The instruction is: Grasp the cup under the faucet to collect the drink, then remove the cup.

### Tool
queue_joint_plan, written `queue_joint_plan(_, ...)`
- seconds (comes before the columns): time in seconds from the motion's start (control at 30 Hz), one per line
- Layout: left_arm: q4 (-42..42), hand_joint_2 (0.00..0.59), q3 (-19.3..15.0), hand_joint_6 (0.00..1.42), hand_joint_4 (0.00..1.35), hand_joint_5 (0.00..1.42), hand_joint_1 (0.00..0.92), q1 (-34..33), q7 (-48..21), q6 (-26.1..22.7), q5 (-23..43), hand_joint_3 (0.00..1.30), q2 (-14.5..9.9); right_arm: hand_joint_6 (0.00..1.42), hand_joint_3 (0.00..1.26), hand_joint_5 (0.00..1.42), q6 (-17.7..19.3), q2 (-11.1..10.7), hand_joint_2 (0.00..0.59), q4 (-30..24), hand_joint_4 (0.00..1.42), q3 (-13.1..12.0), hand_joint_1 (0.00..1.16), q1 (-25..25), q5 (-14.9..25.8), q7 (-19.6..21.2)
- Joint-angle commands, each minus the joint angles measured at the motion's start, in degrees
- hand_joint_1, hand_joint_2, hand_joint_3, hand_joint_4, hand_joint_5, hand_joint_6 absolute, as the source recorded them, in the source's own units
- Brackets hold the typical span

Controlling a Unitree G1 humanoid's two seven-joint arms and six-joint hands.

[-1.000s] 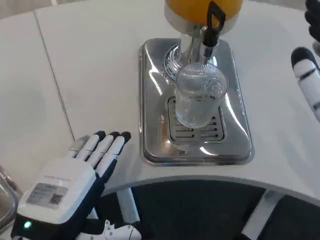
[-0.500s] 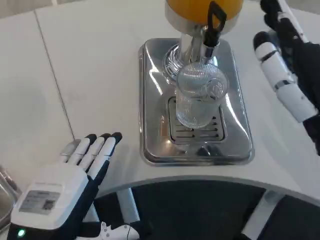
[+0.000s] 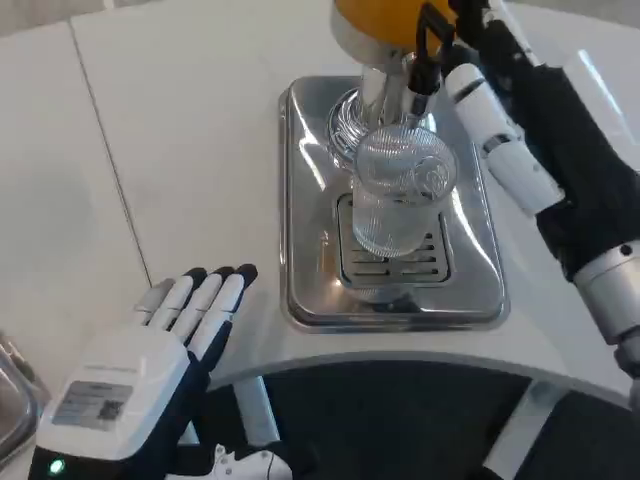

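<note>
While the empty cup (image 3: 400, 200) is left under the faucet (image 3: 428, 55) at the tray's (image 3: 300, 200) middle, ready for filling, the right hand (image 3: 530, 130) is spread beside the lever; the left hand (image 3: 150, 370) is open near the table's (image 3: 150, 150) front edge.

I see a white desk (image 3: 180, 150) covering most of the view, with a thin dark seam (image 3: 108, 160) running from 11 o'clock toward 8 o'clock. Its front edge curves across the bottom, and below it, at 6 o'clock, is dark floor (image 3: 400, 420). Soft, even light, with glare at 2 o'clock.
</note>
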State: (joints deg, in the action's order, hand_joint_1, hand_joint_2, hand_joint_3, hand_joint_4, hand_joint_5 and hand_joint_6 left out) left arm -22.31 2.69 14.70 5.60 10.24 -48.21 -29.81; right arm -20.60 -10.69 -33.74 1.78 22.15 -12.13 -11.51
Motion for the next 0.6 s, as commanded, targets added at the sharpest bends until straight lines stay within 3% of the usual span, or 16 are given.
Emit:
queue_joint_plan(0.03, 0.79, 0.007, 0.14, 0.03, 0.00, 0.00, 0.000, 0.18, -0.38, -0.17, -0.78, 0.00, 0.27, 0.00, 0.00, 0.00, 0.05, 0.61, 0.574, -0.17, 0.00, 0.96, 0.06, 1.86, 0.33, 0.75)
queue_joint_plan(0.33, 1.99, 0.010, -0.31, 0.03, 0.00, 0.00, 0.000, -0.12, 0.22, 0.20, -0.08, 0.00, 0.06, 0.00, 0.00, 0.00, 0.03, 2.24, 0.572, 0.53, 0.00, 2.59, 0.05, 4.07, 0.75, 1.04)
queue_joint_plan(0.6, 2.54, 0.012, -0.81, 0.03, 0.00, 0.00, 0.000, 0.03, 0.52, 0.54, 0.18, 0.00, -0.06, 0.00, 0.00, 0.00, -1.22, 2.10, 0.571, -0.51, 0.00, 3.52, 0.04, 2.14, 0.76, 0.44)
